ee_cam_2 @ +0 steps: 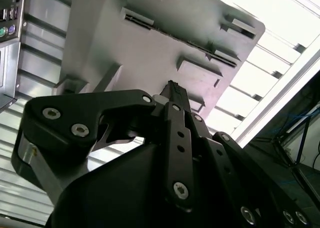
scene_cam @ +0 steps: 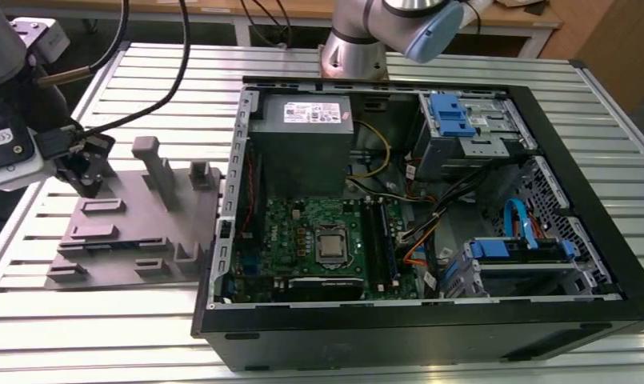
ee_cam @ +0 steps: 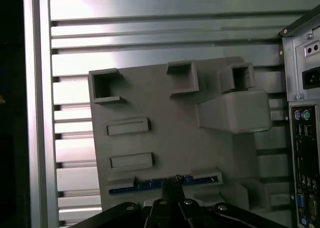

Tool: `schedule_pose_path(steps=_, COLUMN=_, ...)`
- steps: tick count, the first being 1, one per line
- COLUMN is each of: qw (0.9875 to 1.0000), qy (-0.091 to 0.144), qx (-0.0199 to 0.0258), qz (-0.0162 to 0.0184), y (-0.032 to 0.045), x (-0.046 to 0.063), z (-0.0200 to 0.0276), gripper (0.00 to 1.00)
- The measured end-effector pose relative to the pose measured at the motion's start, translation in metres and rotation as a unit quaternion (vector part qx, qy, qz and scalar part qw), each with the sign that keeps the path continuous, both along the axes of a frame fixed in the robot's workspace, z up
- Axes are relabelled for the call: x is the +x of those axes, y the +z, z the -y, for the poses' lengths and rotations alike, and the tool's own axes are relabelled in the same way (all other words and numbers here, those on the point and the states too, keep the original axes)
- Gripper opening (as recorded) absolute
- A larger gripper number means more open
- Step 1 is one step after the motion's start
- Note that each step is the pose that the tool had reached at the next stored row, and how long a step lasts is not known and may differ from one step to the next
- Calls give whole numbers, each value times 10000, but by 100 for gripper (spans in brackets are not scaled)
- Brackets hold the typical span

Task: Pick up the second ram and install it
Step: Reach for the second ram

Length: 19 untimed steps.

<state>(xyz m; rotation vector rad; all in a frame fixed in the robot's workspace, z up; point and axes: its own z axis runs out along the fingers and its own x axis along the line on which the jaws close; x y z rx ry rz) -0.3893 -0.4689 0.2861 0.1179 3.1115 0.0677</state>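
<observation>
The second ram [ee_cam: 145, 186] is a thin blue-edged stick standing on edge in a holder along one side of the grey tray [ee_cam: 165, 138]. In the second wrist view its dark top edge [ee_cam_2: 200, 47] runs between two holder blocks. My gripper [ee_cam: 172, 182] hangs over the middle of the stick with its fingers drawn together. I cannot tell whether the fingers touch the ram. The exterior view has the gripper [scene_cam: 90, 186] over the tray [scene_cam: 130, 232] at its far corner on the view's left. From the second wrist view the fingertips [ee_cam_2: 173, 88] meet just short of the ram's edge.
The open computer case [scene_cam: 578, 320] lies to the exterior view's right of the tray, with the green motherboard [scene_cam: 300, 232], power supply [scene_cam: 300, 120] and blue drive brackets [scene_cam: 450, 112] inside. An upright grey tower [scene_cam: 151, 164] stands on the tray near the gripper. A ribbed metal table [scene_cam: 87, 328] lies underneath.
</observation>
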Motion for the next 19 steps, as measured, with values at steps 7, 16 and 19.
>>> schedule_pose_path(steps=7, qw=10000, qy=0, qx=0, qz=0, y=-129, x=1, z=81, gripper=11)
schedule_pose_path(steps=16, qw=10000, qy=0, qx=0, qz=-3, y=-292, x=4, z=124, gripper=11)
schedule_pose_path(steps=19, qw=10000, qy=0, qx=0, qz=-3, y=-345, x=6, z=127, gripper=11)
